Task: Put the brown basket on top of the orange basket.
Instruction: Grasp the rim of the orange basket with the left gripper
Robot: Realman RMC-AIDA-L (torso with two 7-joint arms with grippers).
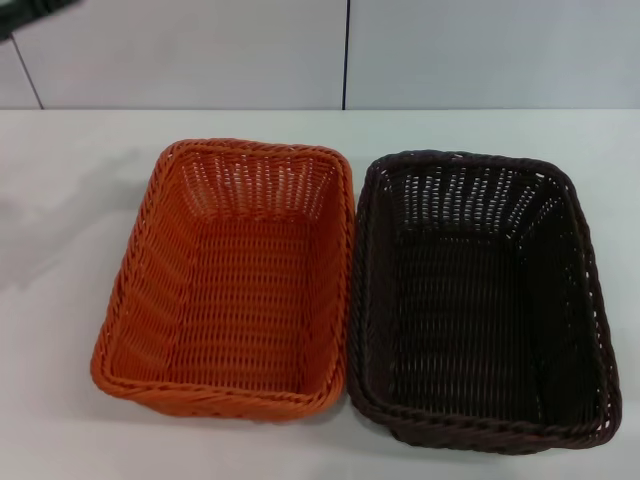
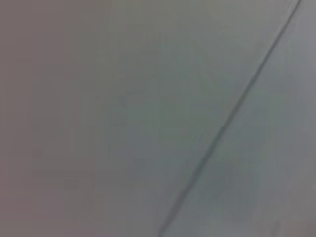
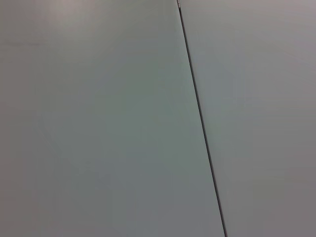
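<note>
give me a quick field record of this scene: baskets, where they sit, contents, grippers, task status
surface: white table, panelled wall behind
orange basket: rectangular bright orange woven wicker-style basket, upright, on the robot's left
brown basket: rectangular dark brown woven wicker-style basket, upright, on the robot's right
relation: side by side, long sides touching or nearly so
contents: both empty
grippers: left just visible at the top-left edge of the head view, right out of view; wrist views show only plain panels with a seam
task status: brown basket not yet stacked on the orange basket
</note>
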